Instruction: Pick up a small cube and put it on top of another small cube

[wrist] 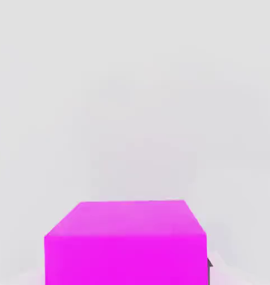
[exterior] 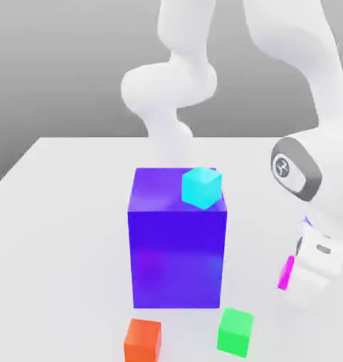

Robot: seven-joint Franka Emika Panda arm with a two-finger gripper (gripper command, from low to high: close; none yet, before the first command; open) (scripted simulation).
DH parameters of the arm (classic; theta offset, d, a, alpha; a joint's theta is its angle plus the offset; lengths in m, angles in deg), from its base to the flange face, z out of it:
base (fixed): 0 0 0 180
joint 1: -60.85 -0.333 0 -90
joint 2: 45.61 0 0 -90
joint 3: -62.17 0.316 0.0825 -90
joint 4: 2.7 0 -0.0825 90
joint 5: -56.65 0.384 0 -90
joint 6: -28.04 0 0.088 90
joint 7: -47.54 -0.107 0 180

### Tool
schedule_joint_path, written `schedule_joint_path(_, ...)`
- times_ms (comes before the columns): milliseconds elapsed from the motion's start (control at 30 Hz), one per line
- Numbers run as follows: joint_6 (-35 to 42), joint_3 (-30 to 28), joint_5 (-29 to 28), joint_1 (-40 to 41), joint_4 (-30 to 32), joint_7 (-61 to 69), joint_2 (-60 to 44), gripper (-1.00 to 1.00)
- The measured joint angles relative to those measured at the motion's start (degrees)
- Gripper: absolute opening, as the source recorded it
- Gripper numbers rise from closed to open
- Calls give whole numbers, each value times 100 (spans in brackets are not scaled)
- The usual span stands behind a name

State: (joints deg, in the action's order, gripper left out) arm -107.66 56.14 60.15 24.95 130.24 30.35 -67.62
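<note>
The pink cube (wrist: 126, 245) is plain magenta with sharp edges. It sits in the tool (exterior: 291, 279), to the exterior view's right of the blue block (exterior: 177, 240), well apart from it. An orange cube and a green cube lie in front of the block. The tool is clamped on the pink cube.

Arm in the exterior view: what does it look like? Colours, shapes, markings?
The arm is glossy white with rounded, tubular links and bulbous joints. One wrist joint has a grey ring around a white round cap bearing a small dark mark. The hand below is a white, blocky housing. No cables visible.
</note>
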Motion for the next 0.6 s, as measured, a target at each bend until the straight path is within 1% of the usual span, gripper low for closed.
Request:
schedule_joint_path(167,867,-412,199,75,-966,-1029,-535,-100)
schedule_joint_path(467,2109,-1116,569,-110,-2364,-3607,-1172,-100)
schedule_joint_path(533,2251,-1240,640,-203,-2522,-4199,-1233,-100)
schedule_joint_path(600,2280,-1368,728,-301,-2518,-4792,-1256,-100)
